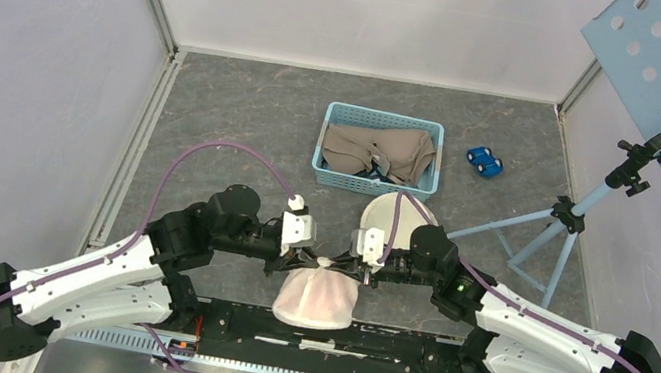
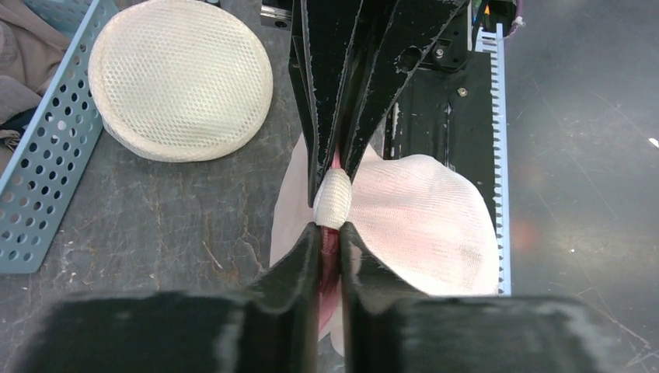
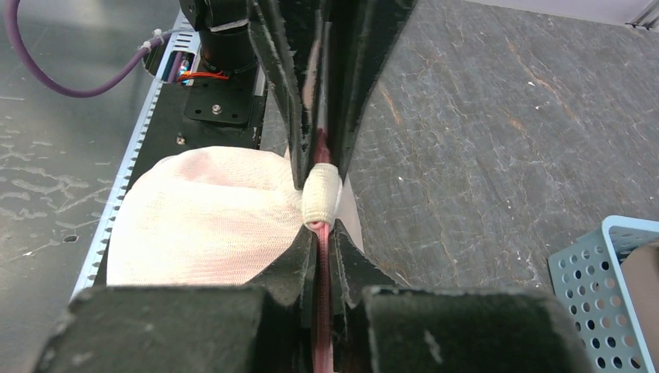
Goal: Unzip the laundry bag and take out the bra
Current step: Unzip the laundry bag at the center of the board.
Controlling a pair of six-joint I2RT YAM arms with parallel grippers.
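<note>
Two arms meet tip to tip over the laundry bag (image 1: pixel 316 298), which hangs above the table between them. Left gripper (image 2: pixel 330 233) is pinched narrow on the bag's pink seam, just beside a white mesh tab (image 2: pixel 334 198); right gripper (image 3: pixel 319 231) clamps the same seam from the opposite side

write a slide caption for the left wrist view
Left claw and right claw pinch the laundry bag from opposite sides, round mesh disc nearby
</note>
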